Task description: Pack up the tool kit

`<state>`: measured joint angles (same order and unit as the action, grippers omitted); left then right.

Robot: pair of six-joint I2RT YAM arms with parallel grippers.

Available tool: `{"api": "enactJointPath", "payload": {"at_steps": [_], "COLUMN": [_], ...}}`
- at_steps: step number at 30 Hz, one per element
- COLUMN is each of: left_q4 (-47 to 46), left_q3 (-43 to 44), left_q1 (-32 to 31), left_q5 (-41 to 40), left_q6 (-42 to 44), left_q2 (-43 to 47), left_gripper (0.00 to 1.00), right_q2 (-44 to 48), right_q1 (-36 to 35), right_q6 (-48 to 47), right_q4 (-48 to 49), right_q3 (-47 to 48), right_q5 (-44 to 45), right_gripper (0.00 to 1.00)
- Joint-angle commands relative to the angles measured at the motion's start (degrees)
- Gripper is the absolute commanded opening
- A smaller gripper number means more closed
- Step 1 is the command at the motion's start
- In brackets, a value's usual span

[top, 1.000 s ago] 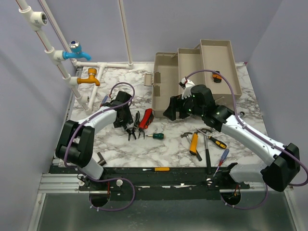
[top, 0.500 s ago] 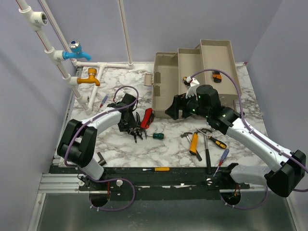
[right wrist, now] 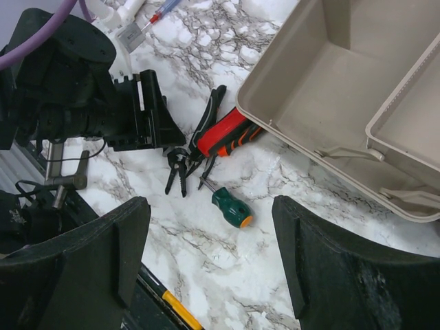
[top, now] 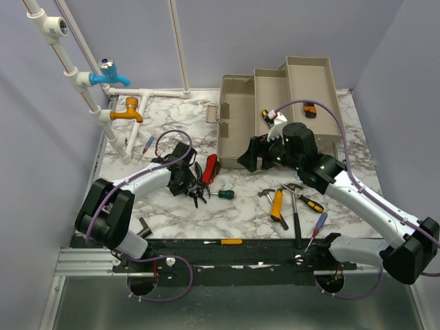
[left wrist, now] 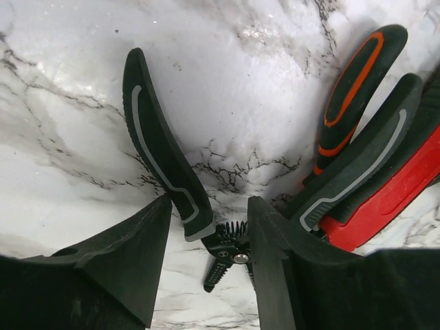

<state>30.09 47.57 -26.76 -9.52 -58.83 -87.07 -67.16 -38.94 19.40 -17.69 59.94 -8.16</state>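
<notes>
The toolbox [top: 237, 124] is sitting open at the far middle of the desk [top: 240, 214], its trays folding out toward the right. Just left of its near left corner, red pliers [top: 212, 167] and black pliers [left wrist: 161, 148] are lying side by side, and a green screwdriver [top: 224, 194] is lying just nearer than them. The left claw [left wrist: 206, 247] is reaching down over the black pliers, its fingers standing apart and straddling the pivot and the end of one handle, without clamping on it. The right claw [right wrist: 210, 213] is hovering just near of the box's left compartment, fingers wide apart and holding nothing. Nearer and to the right, a hammer [top: 277, 205] with an orange handle is lying among other loose tools. A yellow screwdriver [top: 224, 242] is resting at the near edge. At the far left, a blue tap [top: 110, 74] and an orange tap [top: 128, 110] are sticking out of white pipes [top: 93, 106].
</notes>
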Motion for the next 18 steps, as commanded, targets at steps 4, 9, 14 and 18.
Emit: {"api": "enactJointPath", "payload": {"at_steps": [4, 9, 14, 18], "left_q4": [-4.26, -5.1, -0.3, 4.42], "left_q3": [-6.79, -9.62, -7.23, -3.78], "left_q1": [-0.31, -0.38, -0.52, -0.66], "left_q5": [0.43, 0.88, -0.44, -1.04], "left_q6": [-9.81, -15.06, -16.98, -16.4], "left_q2": [1.23, 1.76, 0.37, -0.98], "left_gripper": [0.48, 0.4, 0.21, 0.09], "right_q2": [1.32, 1.24, 1.24, 1.65], "right_q1": [-0.26, -0.21, -0.26, -0.26], "right_q6": [-1.29, -1.33, -1.13, -1.07], "right_q4": [-0.61, -0.62, -0.24, -0.02], "right_q3": [-0.44, -0.36, -0.27, -0.24], "right_q5": [0.96, 0.94, 0.44, 0.3], "right_gripper": [0.79, 0.79, 0.79, 0.79]}}
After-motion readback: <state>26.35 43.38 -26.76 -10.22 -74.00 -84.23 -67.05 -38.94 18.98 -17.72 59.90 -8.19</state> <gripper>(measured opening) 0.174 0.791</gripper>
